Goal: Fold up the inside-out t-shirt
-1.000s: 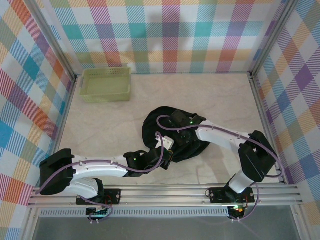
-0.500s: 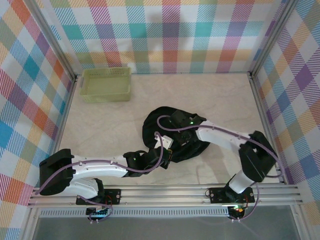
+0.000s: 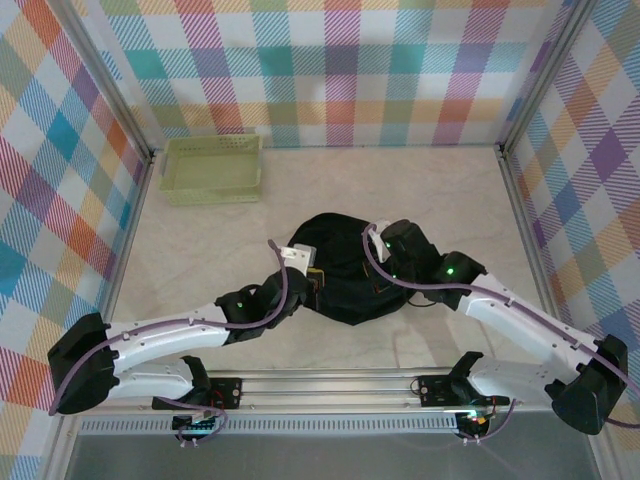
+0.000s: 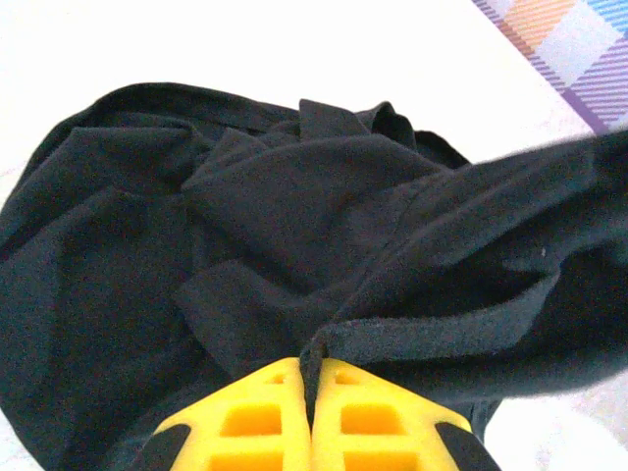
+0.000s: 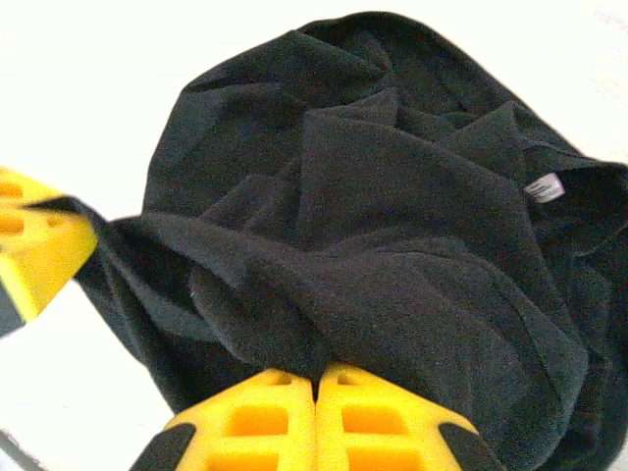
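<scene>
**Both grippers clamped on the bunched black t-shirt at mid-table**

Location of the garment: the black soft cloth t-shirt (image 3: 340, 240) lies in a rumpled, roughly round heap on the pale marbled table top (image 3: 440, 190). It sits about midway between the left and right walls and nearer the arm bases than the far wall. A pale yellow-green plastic lattice basket (image 3: 213, 167) stands in the far left corner, well apart from the heap. A small white tag (image 5: 543, 187) shows on the right part of the cloth in the right wrist view.

Garment relative to the fingers: the left gripper (image 4: 312, 368) meets the heap at its near left edge, and the right gripper (image 5: 316, 378) meets it near the middle. A ridge of cloth is raised off the heap and runs between the two grippers, while the rest of the cloth lies slack on the table beyond them.

Left fingers: the two yellow pads (image 4: 260, 422) are pressed together with no visible gap. A thin fold of black cloth rises out of the seam between them, and a taut band leads off to the right from that fold.

Right fingers: the yellow pads (image 5: 378, 422) are likewise pressed together, pinching a thick fold of the t-shirt that bulges directly over the tips. In the same view one yellow finger of the left gripper appears at the left edge, with a stretched corner of cloth drawn to it.
</scene>
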Motion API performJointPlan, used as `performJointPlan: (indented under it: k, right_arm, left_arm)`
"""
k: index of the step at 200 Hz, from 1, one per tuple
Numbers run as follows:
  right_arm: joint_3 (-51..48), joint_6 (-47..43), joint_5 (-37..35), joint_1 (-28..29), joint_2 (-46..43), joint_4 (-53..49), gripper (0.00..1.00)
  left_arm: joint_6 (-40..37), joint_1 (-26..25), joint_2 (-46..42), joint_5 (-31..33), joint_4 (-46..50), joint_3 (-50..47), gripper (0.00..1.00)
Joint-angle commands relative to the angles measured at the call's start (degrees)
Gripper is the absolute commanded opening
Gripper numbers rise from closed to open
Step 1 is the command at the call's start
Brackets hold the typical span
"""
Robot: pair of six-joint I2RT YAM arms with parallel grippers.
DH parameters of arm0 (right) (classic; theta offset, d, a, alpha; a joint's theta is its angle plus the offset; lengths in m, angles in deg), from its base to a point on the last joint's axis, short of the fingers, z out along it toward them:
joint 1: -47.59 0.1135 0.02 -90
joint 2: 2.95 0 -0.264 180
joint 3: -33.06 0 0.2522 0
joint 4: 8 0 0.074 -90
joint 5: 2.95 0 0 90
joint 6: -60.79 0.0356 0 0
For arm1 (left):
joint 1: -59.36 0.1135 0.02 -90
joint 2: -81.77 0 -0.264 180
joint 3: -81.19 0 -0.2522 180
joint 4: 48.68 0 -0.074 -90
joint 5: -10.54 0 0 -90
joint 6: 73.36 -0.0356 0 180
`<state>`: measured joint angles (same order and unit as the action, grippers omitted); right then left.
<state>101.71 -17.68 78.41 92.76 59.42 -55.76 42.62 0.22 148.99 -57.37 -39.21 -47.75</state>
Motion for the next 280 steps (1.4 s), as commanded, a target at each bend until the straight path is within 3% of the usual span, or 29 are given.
performJointPlan:
  k: [1,44,92,105,143,155,175,226,255,280]
  right_arm:
    - [-1.2,1.3,3.6,-0.9,-3.2,3.5,0.00]
    - [-2.7,3.0,9.5,-5.1,-9.0,7.7,0.00]
    - [0.3,2.6,12.4,-6.1,-3.1,7.7,0.02]
    - [1.8,1.9,13.0,-6.1,-1.9,7.2,0.03]
    - [4.1,0.5,12.3,-6.1,0.3,5.2,0.24]
    - [4.5,1.4,10.0,-6.1,0.8,3.9,0.39]
    - [4.5,2.8,7.1,-6.1,0.7,2.6,0.57]
    - [0.0,5.6,8.2,-8.6,0.7,1.2,0.65]
    - [-2.5,9.3,4.5,-9.1,2.9,-0.2,0.70]
    - [-3.0,12.2,1.2,-10.6,4.9,-1.4,0.71]
  left_arm:
    - [0.7,3.1,-1.0,-2.9,-0.6,0.6,0.01]
    - [-0.7,5.8,2.0,-6.0,2.1,3.5,0.01]
    - [-2.3,5.2,8.4,-8.8,6.6,7.4,0.03]
    - [-2.8,4.6,8.1,-8.6,7.0,7.0,0.07]
    - [-3.6,4.3,2.1,-5.2,7.7,3.6,0.13]
    - [-3.8,4.3,1.6,-4.5,8.7,3.6,0.13]
    - [-3.2,4.3,2.6,-3.4,10.6,3.5,0.13]
    - [1.7,5.3,2.4,-2.8,10.7,-0.5,0.12]
    - [6.0,5.6,2.2,-1.2,12.6,-2.9,0.37]
    - [14.9,5.0,1.9,8.6,28.4,-0.1,0.47]
